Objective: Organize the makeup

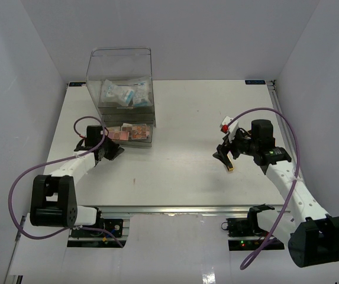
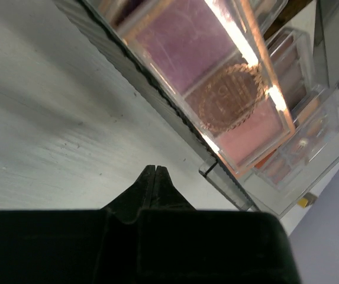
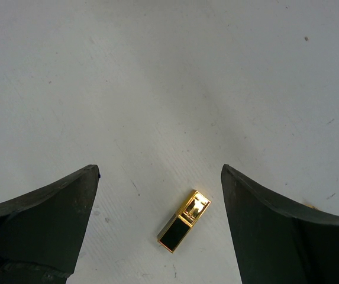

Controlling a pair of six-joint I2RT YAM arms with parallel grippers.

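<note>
Palettes [image 2: 216, 77] of glossy pink powder lie beside your left gripper [image 2: 156, 173], pinched tight; your right gripper [image 3: 160, 168] gapes wide over a boxy gold-black tube [image 3: 184, 220].

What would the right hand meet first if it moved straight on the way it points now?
Either the black-gold tube, lying on the table between the open fingers of the right hand, or the bare table beyond it; depth is unclear, so I can't tell which would come first.
</note>
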